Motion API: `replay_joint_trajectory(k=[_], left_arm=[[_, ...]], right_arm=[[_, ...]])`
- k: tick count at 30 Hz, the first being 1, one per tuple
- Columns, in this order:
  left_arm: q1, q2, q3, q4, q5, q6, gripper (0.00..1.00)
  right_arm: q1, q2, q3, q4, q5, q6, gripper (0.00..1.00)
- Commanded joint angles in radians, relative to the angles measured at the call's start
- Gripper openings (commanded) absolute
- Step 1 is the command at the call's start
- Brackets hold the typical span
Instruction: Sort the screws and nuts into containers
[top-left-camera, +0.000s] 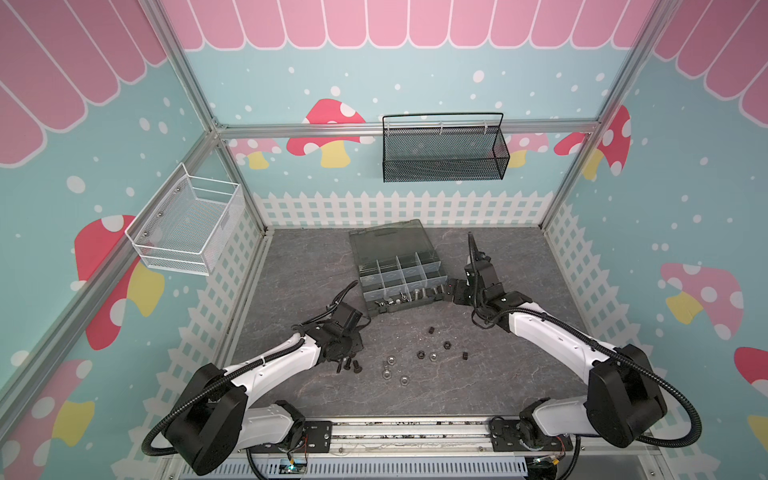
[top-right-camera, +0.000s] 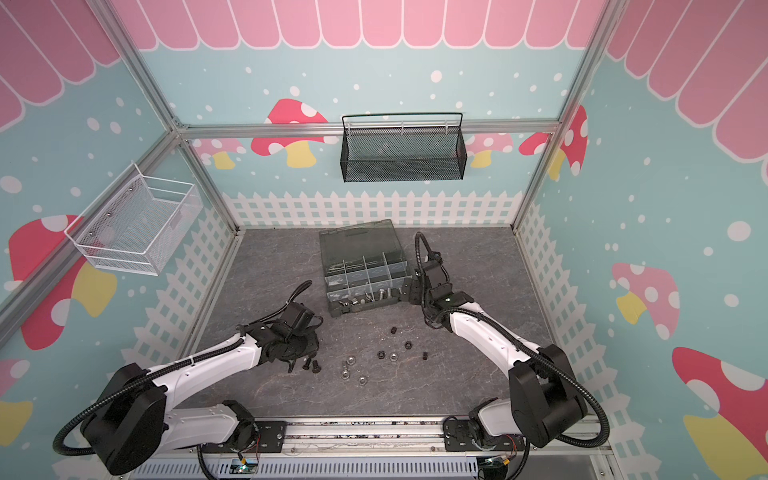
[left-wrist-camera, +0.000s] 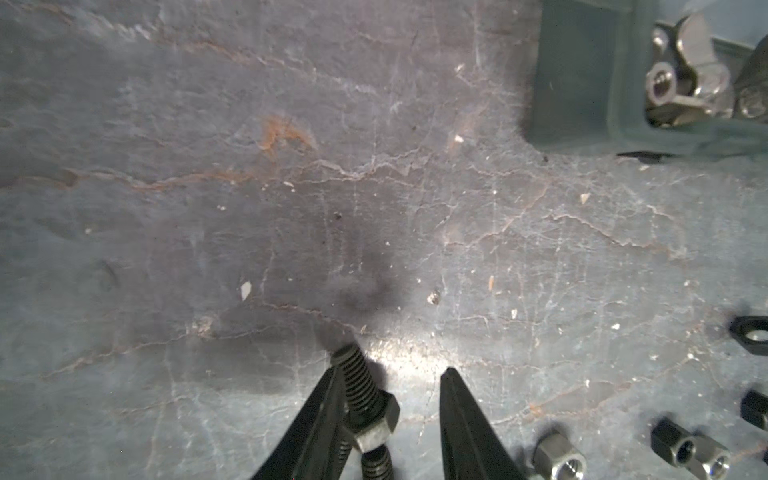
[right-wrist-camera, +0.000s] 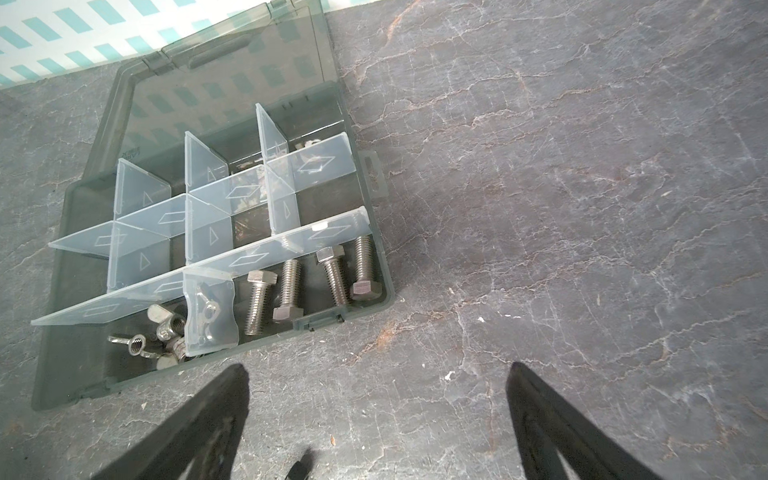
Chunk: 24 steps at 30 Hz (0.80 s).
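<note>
The left fingers (left-wrist-camera: 461, 415), narrowly parted, straddle a black screw (left-wrist-camera: 376, 428) on the table (left-wrist-camera: 249, 208), near the organiser box's (right-wrist-camera: 68, 274) near left corner. The screw touches only one finger, so I'd centre it before closing. The right fingers (right-wrist-camera: 540, 415) gape wide and empty beside the box.

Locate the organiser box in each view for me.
In a top view: organiser box mid-table, lid open rearward.
In a top view: the box, same spot.
Left wrist: only a corner, at the picture's upper right.
Right wrist: nearly whole, picture's left half.
Shared landmark: silver wing nuts in its front corner compartment.
</note>
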Motion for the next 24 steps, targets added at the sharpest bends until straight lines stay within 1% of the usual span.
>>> replay_joint_trajectory(k=[1,7,12,16,19,24], left_arm=[[0.003,0.020,-0.013,0.031,0.002,-0.042,0.38],[0.014,0.024,-0.038,0.026,0.003,-0.079,0.37],[0.019,0.033,-0.039,0.025,0.005,-0.081,0.37],[0.022,0.053,-0.028,0.026,0.003,-0.069,0.33],[0.025,0.067,-0.025,0.025,-0.001,-0.063,0.28],[0.033,0.082,-0.032,0.025,0.002,-0.065,0.27]], right_arm=[[-0.003,0.012,-0.004,0.013,0.005,0.014,0.98],[-0.004,0.020,0.005,0.009,0.006,0.009,0.98],[-0.004,0.031,0.010,0.010,0.000,0.010,0.98],[-0.003,0.040,0.016,0.008,-0.010,0.010,0.98],[-0.003,0.042,0.016,0.009,-0.012,0.010,0.98],[-0.003,0.037,0.011,0.001,0.002,0.011,0.98]])
